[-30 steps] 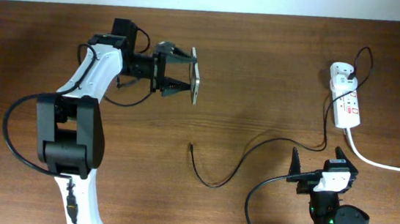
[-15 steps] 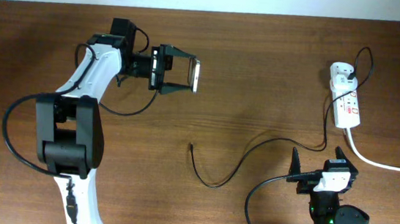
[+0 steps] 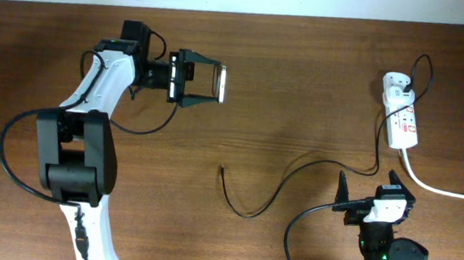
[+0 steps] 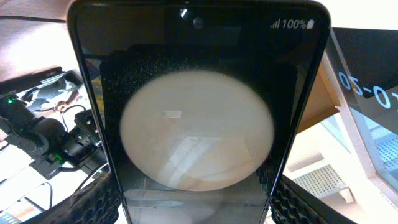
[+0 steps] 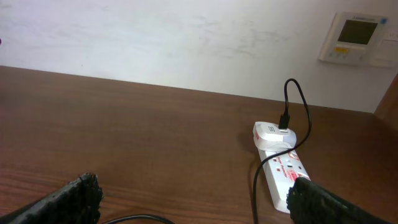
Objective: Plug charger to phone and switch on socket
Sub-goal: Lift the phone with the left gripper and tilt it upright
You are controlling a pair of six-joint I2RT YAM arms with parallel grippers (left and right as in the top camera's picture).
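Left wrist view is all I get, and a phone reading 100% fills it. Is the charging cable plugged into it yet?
Observer: No. The charger is loose: its plug tip lies bare on the table, apart from the phone, which the left pincer holds up in the air.
Visitor: Where does that cable go?
Observer: It winds right to a white adapter seated in the socket.
Visitor: Is the other arm busy?
Observer: No. The right pincer is open and empty, over the table's right side.
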